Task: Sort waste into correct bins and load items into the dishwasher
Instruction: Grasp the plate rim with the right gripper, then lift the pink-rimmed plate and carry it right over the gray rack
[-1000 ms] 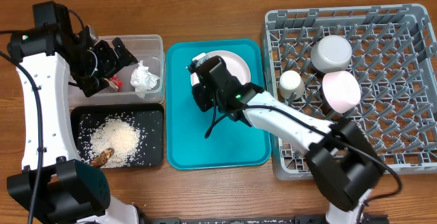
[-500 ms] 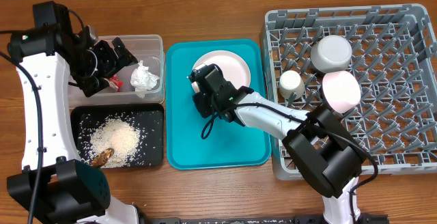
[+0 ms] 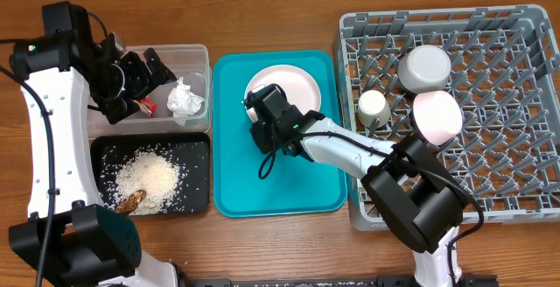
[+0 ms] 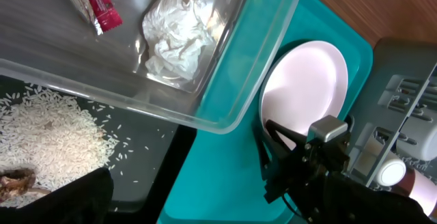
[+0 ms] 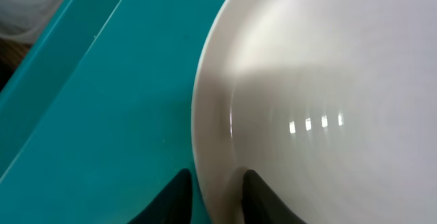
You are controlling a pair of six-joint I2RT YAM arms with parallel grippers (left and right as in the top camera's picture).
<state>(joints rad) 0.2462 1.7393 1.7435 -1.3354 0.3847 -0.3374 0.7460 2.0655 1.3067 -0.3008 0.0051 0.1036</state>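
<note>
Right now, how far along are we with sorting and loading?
Done: wrapper and napkin in the clear tub, rice in the black tray, two bowls and cup in the rack. In hand: right gripper straddles the plate rim on the teal tray. Remaining: lift the plate into the rack.

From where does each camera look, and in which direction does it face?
Overhead: above the table, facing straight down; left gripper and right gripper show.
Left wrist: over the clear tub, facing down; own finger a dark blur, bottom left.
Right wrist: low over the teal tray, facing the plate; own fingertips astride its rim.
All share plate and teal tray.
</note>
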